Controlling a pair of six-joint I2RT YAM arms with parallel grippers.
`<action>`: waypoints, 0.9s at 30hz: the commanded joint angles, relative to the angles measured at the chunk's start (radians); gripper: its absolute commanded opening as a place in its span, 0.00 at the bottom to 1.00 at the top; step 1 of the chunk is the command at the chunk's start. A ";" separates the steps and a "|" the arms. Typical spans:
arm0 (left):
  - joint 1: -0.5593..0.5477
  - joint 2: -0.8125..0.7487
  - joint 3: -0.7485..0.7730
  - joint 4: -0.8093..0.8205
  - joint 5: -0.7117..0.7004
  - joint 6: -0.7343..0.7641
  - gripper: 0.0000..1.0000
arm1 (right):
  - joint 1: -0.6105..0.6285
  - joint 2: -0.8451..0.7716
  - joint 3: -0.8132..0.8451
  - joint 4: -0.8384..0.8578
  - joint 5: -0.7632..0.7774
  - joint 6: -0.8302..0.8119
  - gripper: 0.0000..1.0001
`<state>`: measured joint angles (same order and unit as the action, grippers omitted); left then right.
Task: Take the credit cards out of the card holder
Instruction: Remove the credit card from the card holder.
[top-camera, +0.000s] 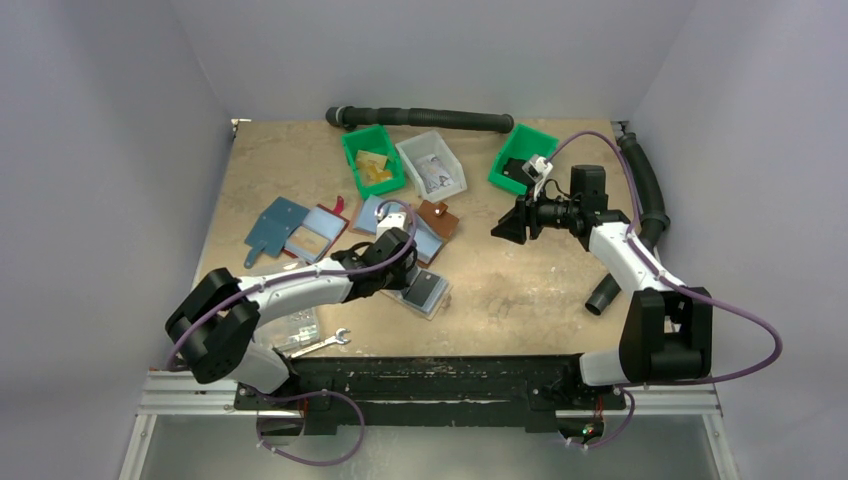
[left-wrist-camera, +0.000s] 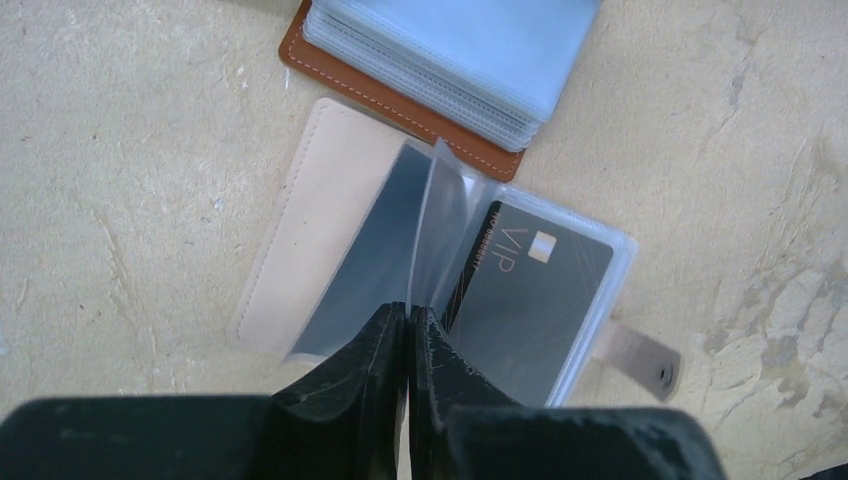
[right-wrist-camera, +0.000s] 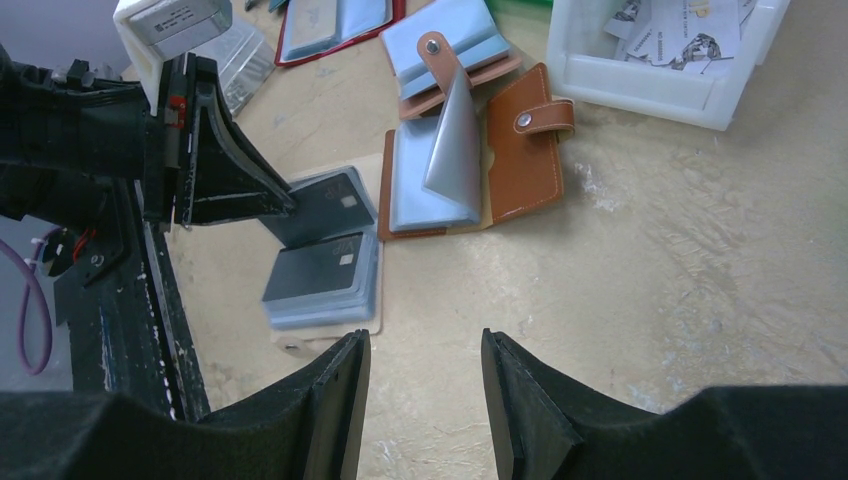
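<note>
The card holder (top-camera: 428, 293) lies open on the table, a flat case with a translucent whitish rim (left-wrist-camera: 300, 200) and a snap tab. A dark grey card marked VIP (left-wrist-camera: 545, 290) sits in its right side, and a second dark card (left-wrist-camera: 365, 260) shows in a sleeve on the left. My left gripper (left-wrist-camera: 408, 312) is shut on a clear sleeve page that stands up between them. In the right wrist view the holder (right-wrist-camera: 320, 290) shows with that page lifted by the left fingers (right-wrist-camera: 260, 185). No light blue card shows. My right gripper (right-wrist-camera: 425, 345) is open and empty, held above the table to the right (top-camera: 505, 228).
Brown wallets with blue lining (top-camera: 425, 222) (right-wrist-camera: 520, 150) (left-wrist-camera: 400, 100) lie just behind the holder. Two green bins (top-camera: 372, 160) (top-camera: 520, 158) and a white bin (top-camera: 432, 165) stand at the back by a black hose (top-camera: 430, 118). A wrench (top-camera: 325, 342) and a clear box (top-camera: 295, 325) lie near the front left.
</note>
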<state>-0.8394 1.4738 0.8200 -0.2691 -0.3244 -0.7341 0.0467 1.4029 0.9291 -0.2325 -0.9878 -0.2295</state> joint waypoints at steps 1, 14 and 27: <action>0.027 0.005 -0.019 0.054 0.046 0.027 0.01 | 0.005 0.007 0.034 -0.012 -0.029 -0.019 0.52; 0.068 -0.154 -0.188 0.310 0.227 -0.026 0.00 | 0.061 0.006 0.011 0.032 -0.086 0.042 0.54; 0.068 -0.224 -0.391 0.700 0.358 -0.087 0.00 | 0.202 0.034 -0.052 0.138 -0.234 0.107 0.58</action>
<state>-0.7773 1.2770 0.4648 0.2329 -0.0319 -0.7898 0.2241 1.4277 0.9028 -0.1596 -1.1248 -0.1497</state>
